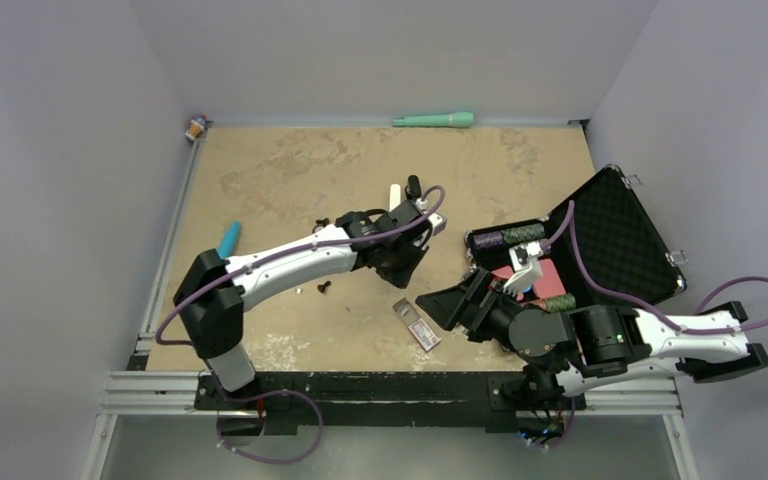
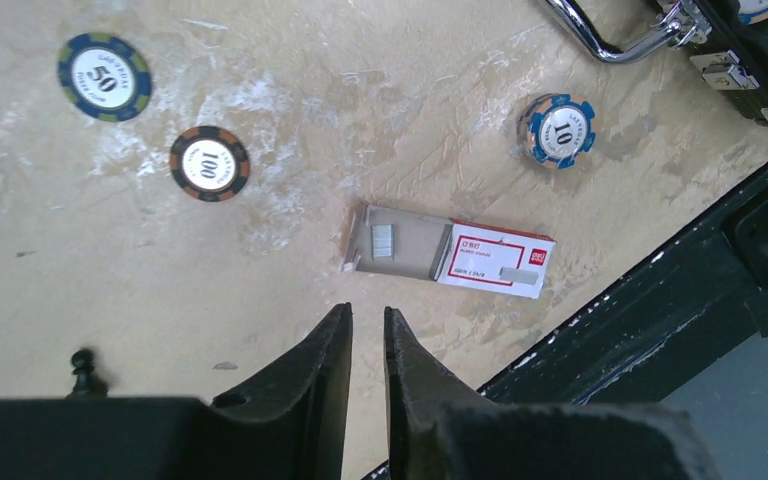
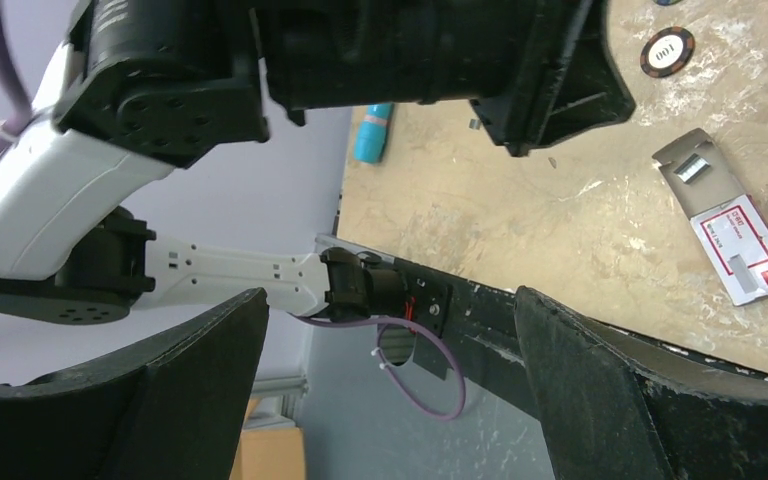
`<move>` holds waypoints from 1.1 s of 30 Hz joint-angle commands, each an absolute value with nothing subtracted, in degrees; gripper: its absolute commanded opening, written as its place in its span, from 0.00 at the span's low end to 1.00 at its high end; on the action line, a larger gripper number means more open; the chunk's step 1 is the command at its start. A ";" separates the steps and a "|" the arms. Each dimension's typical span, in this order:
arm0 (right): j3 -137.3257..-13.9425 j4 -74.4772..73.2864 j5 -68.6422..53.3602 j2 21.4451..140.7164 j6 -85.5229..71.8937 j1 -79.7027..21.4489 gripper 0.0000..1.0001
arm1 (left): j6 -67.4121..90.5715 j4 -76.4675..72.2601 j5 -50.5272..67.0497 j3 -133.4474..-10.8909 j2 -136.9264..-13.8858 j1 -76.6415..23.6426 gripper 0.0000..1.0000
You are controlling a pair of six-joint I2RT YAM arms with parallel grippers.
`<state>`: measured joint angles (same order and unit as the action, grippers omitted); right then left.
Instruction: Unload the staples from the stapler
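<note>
Beyond my left wrist a slim black piece (image 1: 413, 187) lies next to a white bar (image 1: 395, 195); it looks like the stapler and is partly hidden by the arm. It is in neither wrist view. My left gripper (image 2: 368, 312) hangs over the sandy table, its fingers a narrow gap apart with nothing between them. Just ahead of it lies an open red-and-white staple box (image 2: 495, 262) with strips of staples (image 2: 384, 238) in its tray. My right gripper (image 3: 392, 295) stands wide open and empty near the front rail, beside the staple box (image 1: 417, 323).
Poker chips (image 2: 104, 76), (image 2: 209, 163), (image 2: 557, 130) and a black pawn (image 2: 82, 368) lie around the box. An open black chip case (image 1: 610, 240) sits at the right. A teal pen (image 1: 433, 119) lies at the back wall and a blue tube (image 1: 228, 238) at the left.
</note>
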<state>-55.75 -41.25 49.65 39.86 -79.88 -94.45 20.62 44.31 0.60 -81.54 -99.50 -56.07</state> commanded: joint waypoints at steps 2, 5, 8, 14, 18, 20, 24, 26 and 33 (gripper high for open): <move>-56.83 -39.54 49.73 39.86 -78.55 -94.55 0.98 | 22.58 43.08 -7.05 -76.47 -90.89 -55.79 0.31; -56.41 -38.92 48.90 39.68 -77.93 -94.57 0.98 | 23.85 43.41 -10.71 -73.32 -86.28 -55.04 0.42; -55.85 -37.90 47.65 39.72 -76.92 -94.57 0.98 | 26.50 43.26 -11.10 -68.46 -80.71 -52.43 0.43; -54.43 -36.34 46.32 39.63 -75.55 -94.57 0.98 | 32.48 41.26 -7.36 -56.88 -66.09 -45.08 0.43; -52.26 -34.04 45.53 38.47 -74.88 -94.59 0.98 | 33.28 45.62 -14.51 -54.68 -60.50 -44.59 0.44; -50.90 -32.21 44.92 37.65 -74.39 -94.54 0.98 | 33.77 47.10 -18.36 -53.50 -59.12 -44.25 0.43; -49.21 -30.98 43.87 37.19 -74.28 -94.53 0.98 | 36.50 47.77 -20.71 -51.29 -57.65 -42.72 0.43; -48.88 -30.98 42.93 37.33 -74.51 -94.58 0.98 | 39.58 49.72 -21.91 -51.81 -58.25 -41.19 0.44; -47.28 -29.28 41.22 36.95 -74.62 -94.59 0.98 | 46.48 50.52 -20.69 -49.66 -62.00 -33.71 0.42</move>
